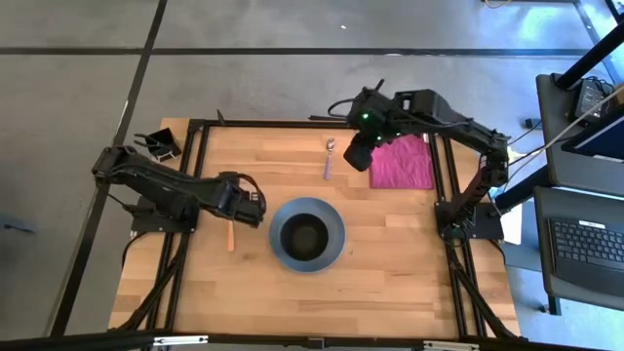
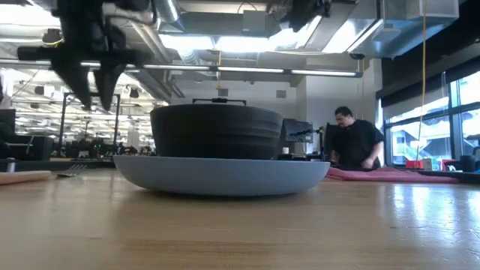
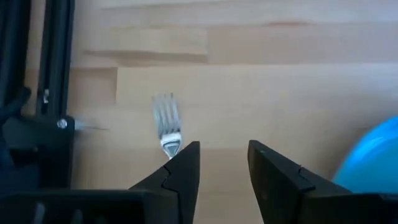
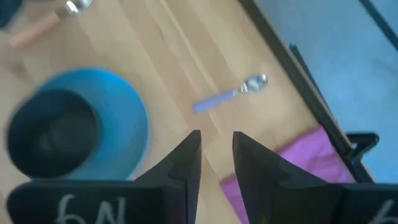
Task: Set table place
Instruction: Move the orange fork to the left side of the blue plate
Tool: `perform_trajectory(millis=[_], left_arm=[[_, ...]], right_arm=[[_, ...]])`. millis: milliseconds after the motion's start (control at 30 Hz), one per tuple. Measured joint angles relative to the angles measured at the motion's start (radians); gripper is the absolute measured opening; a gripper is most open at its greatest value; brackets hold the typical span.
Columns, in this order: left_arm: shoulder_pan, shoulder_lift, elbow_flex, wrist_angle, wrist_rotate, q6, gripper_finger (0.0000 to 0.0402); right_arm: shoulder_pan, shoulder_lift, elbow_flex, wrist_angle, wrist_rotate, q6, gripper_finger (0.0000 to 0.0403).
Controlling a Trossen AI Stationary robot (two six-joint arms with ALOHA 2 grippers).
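Left gripper (image 3: 222,163) parted above fork (image 3: 167,126) left of plate (image 1: 332,244); right gripper (image 4: 216,154) parted near spoon (image 4: 231,94).

Only readable marking: pale characters on the dark body of the right tool (image 4: 216,163) in the right wrist view, upside down, looking like "N9" or "6N"; exact reading unclear. No other text, labels, brands or numbers legible in any view.

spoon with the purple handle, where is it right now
In the high view the spoon lies on the table's far side, right of centre, between the plate and the far edge, just left of the pink cloth and the right claw.
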Motion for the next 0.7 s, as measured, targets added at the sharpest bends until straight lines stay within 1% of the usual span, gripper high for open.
perform_trajectory(millis=[67, 167, 267, 400, 500, 633, 700], left_arm=[[-0.002, 0.004, -0.042, 0.041, 0.051, -0.018, 0.0127], [-0.024, 0.021, -0.126, 0.159, 0.117, -0.049, 0.0126], [-0.056, 0.036, -0.192, 0.223, 0.124, -0.102, 0.0126], [-0.091, 0.029, -0.218, 0.193, 0.124, -0.162, 0.0115], [-0.110, 0.018, -0.214, 0.157, 0.144, -0.167, 0.0084], [-0.130, 0.023, -0.218, 0.146, 0.191, -0.161, 0.0019], [-0.142, 0.025, -0.237, 0.147, 0.194, -0.171, 0.0007]], right_arm=[[0.000, 0.000, -0.047, -0.001, 0.000, 0.000, 0.0094], [0.000, 0.000, -0.112, -0.002, 0.000, 0.003, 0.0094], [0.000, 0.000, -0.168, 0.003, 0.000, 0.002, 0.0094], [0.000, 0.000, -0.216, 0.006, -0.008, 0.003, 0.0094], [0.000, 0.000, -0.230, 0.011, -0.020, 0.003, 0.0094], [0.000, 0.000, -0.231, 0.022, -0.025, 0.003, 0.0094], [0.000, 0.000, -0.231, 0.027, -0.026, 0.003, 0.0094]])
